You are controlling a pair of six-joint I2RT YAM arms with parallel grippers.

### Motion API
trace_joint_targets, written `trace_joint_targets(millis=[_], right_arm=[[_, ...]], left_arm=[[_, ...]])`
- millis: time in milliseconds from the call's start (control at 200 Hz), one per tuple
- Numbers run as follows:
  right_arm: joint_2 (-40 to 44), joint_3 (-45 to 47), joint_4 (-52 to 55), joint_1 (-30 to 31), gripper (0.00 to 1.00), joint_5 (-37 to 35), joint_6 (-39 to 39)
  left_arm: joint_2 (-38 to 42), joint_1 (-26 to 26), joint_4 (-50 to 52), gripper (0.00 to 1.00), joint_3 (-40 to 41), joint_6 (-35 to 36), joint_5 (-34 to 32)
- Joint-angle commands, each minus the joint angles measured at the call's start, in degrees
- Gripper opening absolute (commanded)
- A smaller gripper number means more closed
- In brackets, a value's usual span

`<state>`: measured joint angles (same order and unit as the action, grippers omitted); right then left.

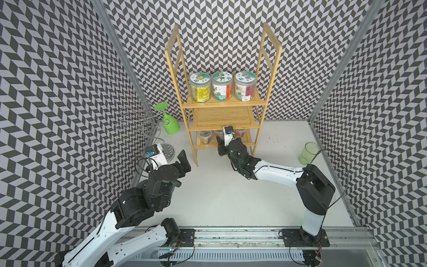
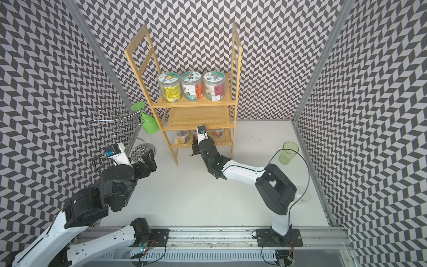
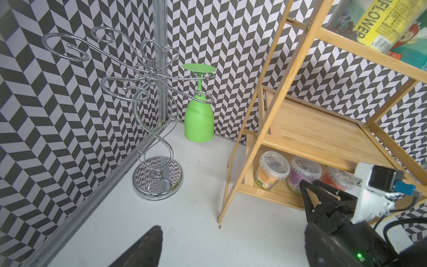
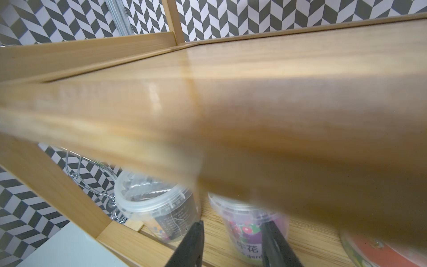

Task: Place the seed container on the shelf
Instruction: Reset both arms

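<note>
Right end effector [image 4: 233, 223] reaches under the middle tier of the shelf [image 1: 223, 120], jaws partly parted either side of the purple-labelled seed container [image 3: 306, 165]. That container stands on the bottom tier between an orange tub [image 3: 273, 165] and a red tub [image 3: 339, 178]. Pulling out with a finger snagged could drag it off the near edge. Rising could knock the wrist against the tier above. Left end effector [image 1: 184, 163] hangs wide and empty.

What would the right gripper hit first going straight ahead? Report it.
Most likely the purple-labelled seed container, standing on the shelf bottom tier directly beyond the right gripper and its open jaws. Depth is unclear; it may be nearly touching.
</note>
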<state>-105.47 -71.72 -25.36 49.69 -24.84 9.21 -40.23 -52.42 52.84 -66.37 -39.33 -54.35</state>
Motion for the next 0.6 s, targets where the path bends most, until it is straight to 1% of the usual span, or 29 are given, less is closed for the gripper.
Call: trace_joint_targets(millis=[0, 210, 351, 486, 596], right_arm=[[1.2, 1.9, -0.4, -0.5, 0.43, -1.5, 0.8], [5.7, 6.5, 0.5, -0.4, 0.46, -1.3, 0.7], [10.2, 8.8, 4.0, -0.4, 0.48, -0.6, 0.9], [18.1, 14.1, 5.3, -0.2, 0.5, 0.5, -0.5], [26.6, 21.2, 6.6, -0.2, 0.54, -0.1, -1.1]], left_arm=[[0.2, 0.4, 0.0, 0.96, -1.1, 0.9, -0.2], [-0.5, 0.4, -0.8, 0.96, -1.2, 1.6, 0.3], [-0.6, 0.3, -1.4, 0.97, -1.4, 2.3, 0.0], [-0.7, 0.4, -1.8, 0.98, -1.1, 3.0, -1.3], [0.5, 0.5, -3.1, 0.99, 1.9, 3.8, -5.4]])
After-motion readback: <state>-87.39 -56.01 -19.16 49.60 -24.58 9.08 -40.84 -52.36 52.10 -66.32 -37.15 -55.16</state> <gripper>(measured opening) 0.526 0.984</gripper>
